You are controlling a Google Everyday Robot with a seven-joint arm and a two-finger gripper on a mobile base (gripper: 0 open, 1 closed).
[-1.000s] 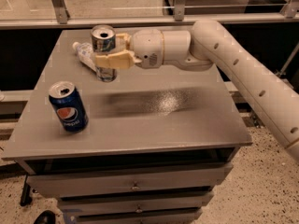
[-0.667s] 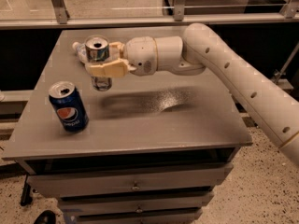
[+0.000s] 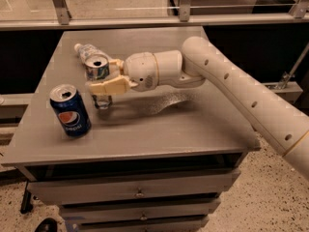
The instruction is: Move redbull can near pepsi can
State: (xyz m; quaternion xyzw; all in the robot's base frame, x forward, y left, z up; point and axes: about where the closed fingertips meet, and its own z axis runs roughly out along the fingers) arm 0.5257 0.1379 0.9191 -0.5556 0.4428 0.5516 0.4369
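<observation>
The redbull can (image 3: 98,70), slim and silver with an open silver top, is held upright in my gripper (image 3: 107,77) over the left part of the grey table (image 3: 159,124). Its base shows below the fingers, close to the tabletop. The cream fingers (image 3: 111,86) are shut around the can's middle. The pepsi can (image 3: 70,110), wider and dark blue with the round logo, stands upright at the table's front left, a short way left and in front of the redbull can. The two cans are apart.
A clear plastic water bottle (image 3: 87,52) lies on its side behind the redbull can. My white arm (image 3: 231,88) reaches in from the right across the table. Drawers (image 3: 140,193) sit below the front edge. A metal rail (image 3: 145,21) runs behind the table.
My gripper has carried the redbull can leftward and toward the front of the table, away from the water bottle and closer to the pepsi can. The pepsi can has not moved.
</observation>
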